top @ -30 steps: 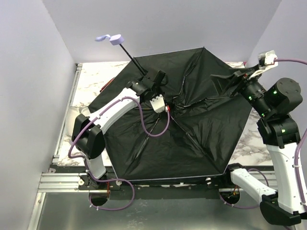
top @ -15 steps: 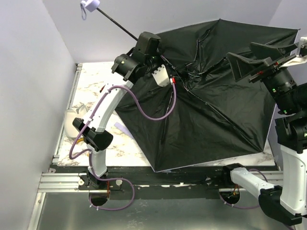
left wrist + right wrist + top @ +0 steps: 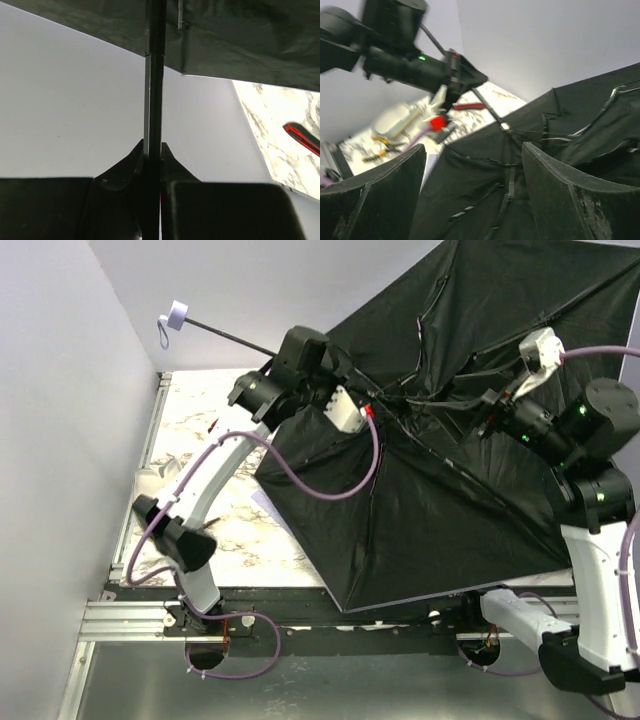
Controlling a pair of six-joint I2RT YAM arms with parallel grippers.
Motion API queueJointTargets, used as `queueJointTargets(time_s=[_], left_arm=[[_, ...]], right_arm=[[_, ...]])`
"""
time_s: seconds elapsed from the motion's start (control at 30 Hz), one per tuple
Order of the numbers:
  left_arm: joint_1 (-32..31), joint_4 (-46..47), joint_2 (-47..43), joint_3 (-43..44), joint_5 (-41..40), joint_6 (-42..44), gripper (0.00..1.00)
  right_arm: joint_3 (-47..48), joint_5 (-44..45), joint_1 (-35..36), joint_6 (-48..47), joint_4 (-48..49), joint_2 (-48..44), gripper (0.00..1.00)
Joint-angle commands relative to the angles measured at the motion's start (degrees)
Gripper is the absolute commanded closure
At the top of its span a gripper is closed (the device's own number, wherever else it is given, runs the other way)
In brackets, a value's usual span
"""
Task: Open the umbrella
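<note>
**Holding the Umbrella Spread**

Above the white marble table [image 3: 235, 545], the left gripper [image 3: 151, 165] clenches the thin black shaft [image 3: 152, 75]. This props the black-lined folding umbrella [image 3: 450, 500] open and tilted. The right gripper [image 3: 472, 190] is closing, still wide, holding nothing. Farthest, the small lavender handle [image 3: 177, 315] juts out.

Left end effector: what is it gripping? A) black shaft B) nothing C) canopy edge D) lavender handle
A: the left wrist view shows the left end effector closed on the thin black shaft; the handle sits clear of it at the shaft's far end.
</note>
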Motion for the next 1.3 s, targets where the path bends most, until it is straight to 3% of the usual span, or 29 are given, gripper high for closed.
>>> queueJointTargets(time_s=[0.0, 0.07, 0.23, 0.43, 0.5, 0.57, 0.77, 0.97, 1.1, 1.27], left_arm=[[-1.36, 18.99, -14.15, -18.39, 6.60, 7.75, 1.00], [-2.53, 22.77, -16.04, -23.19, 4.83, 11.49, 1.00], [-4.73, 21.95, -14.62, -20.88, -1.27, 11.16, 1.00], [-4.73, 29.15, -13.47, -21.56, -2.88, 13.10, 1.00], [-4.74, 31.67, -13.29, -22.34, -2.94, 14.30, 1.00], [-4.74, 34.04, -12.39, -22.58, -5.11, 15.58, 1.00], [-3.78, 35.97, -10.52, -19.11, -10.76, 8.71, 1.00], [-4.10, 48.28, -9.99, -23.06, -15.24, 4.14, 1.00], [-4.56, 55.20, -8.76, -23.53, -17.08, 2.78, 1.00], [-4.65, 60.71, -11.92, -28.96, -12.94, 0.00, 1.00]], right_arm=[[7.70, 1.47, -0.24, -12.57, -9.60, 5.74, 0.24], [12.76, 4.55, -0.15, -15.15, -13.28, 9.53, 0.27], [26.00, 6.19, 0.02, -23.45, -25.22, 19.16, 0.31], [40.56, -4.79, 0.85, -30.30, -39.44, 27.78, 0.32], [41.27, -2.69, 3.30, -31.02, -42.06, 29.67, 0.32], [40.36, 5.37, 8.13, -31.67, -43.31, 30.91, 0.32], [32.87, 11.73, 11.11, -29.43, -33.85, 26.62, 0.20], [33.17, 38.87, 23.28, -40.24, -30.15, 30.81, 0.28], [39.98, 38.02, 24.02, -44.05, -30.11, 34.51, 0.29], [36.95, 40.12, 24.24, -52.00, -24.15, 34.66, 0.35]])
